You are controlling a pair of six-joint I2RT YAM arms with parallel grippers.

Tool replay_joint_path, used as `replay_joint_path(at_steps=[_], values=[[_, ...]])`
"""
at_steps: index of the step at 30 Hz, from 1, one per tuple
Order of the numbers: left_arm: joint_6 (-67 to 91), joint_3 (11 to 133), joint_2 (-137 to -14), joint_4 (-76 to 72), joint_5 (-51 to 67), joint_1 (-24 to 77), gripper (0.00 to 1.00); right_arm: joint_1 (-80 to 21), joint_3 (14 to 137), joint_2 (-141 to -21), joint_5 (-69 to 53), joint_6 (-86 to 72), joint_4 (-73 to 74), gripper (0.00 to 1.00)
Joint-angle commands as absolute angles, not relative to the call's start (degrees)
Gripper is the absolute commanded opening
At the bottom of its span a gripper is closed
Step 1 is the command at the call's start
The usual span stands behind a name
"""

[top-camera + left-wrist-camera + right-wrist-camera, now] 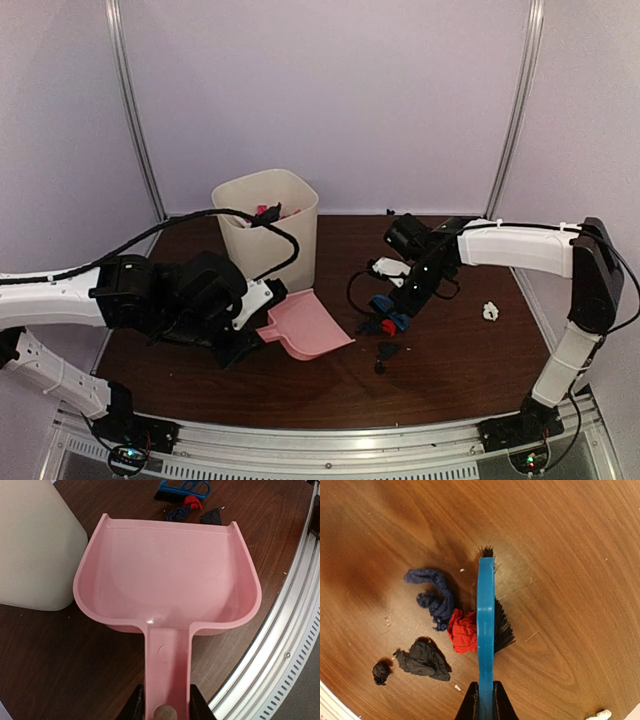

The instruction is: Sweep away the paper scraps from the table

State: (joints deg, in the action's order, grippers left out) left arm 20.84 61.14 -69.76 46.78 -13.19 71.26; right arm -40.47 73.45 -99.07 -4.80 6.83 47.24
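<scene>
Our left gripper (166,706) is squeezed on the handle of the pink dustpan (165,580), held left of the mess. Our right gripper (485,700) is shut tight on the blue brush (485,595). Its bristles touch a red scrap (461,631). A dark blue scrap (436,597) and two black scraps (423,659) lie just beside it on the table (560,555). A white scrap (490,311) sits alone, well to the right. A sweep could miss the black ones, lying off the brush's side. Scraps might slip under a lifted pan lip.
</scene>
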Motion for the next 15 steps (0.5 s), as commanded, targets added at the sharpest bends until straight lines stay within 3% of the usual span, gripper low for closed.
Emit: replay_joint_path(at_steps=[1,7,15], values=[[19.85,60.92,-68.94,44.32,-14.19,71.54,0.0,-42.09,69.77,-96.26,-9.32,4.83,53.86,0.0],[19.95,61.03,-69.03,44.3,-13.89,71.52,0.0,-43.14,69.64,-91.07,-12.85,3.39,54.63,0.0],[18.75,62.07,-70.11,43.78,-13.38,71.54,0.0,-35.51,76.37,-90.26,-3.46,-4.69,53.97,0.0]])
